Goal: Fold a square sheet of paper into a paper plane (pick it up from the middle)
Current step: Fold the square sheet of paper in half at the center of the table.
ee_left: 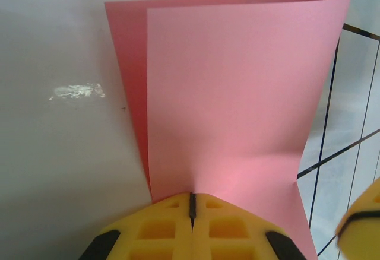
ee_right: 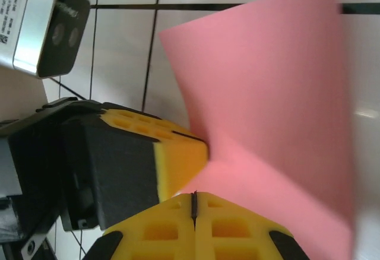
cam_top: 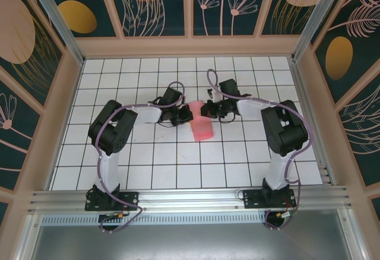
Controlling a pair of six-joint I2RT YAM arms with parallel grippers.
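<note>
The square sheet of paper (cam_top: 202, 127) is pink and lies bent over on itself on the white gridded board (cam_top: 148, 153), its curled fold at the right side in the left wrist view. My left gripper (cam_top: 187, 114) is shut on the near edge of its upper layer (ee_left: 237, 94), the yellow jaws (ee_left: 192, 203) pressed together. My right gripper (cam_top: 205, 109) comes in from the other side, its jaws (ee_right: 193, 200) shut where the same end of the paper (ee_right: 279, 94) meets them. The two grippers' tips nearly touch; the left gripper's fingers (ee_right: 178, 165) sit just beside the right one's.
Wooden walls with painted panels (cam_top: 178, 5) enclose the board on three sides. The arm bases (cam_top: 110, 197) stand on a metal rail at the near edge. A right gripper finger (ee_left: 362, 227) shows at the lower right in the left wrist view.
</note>
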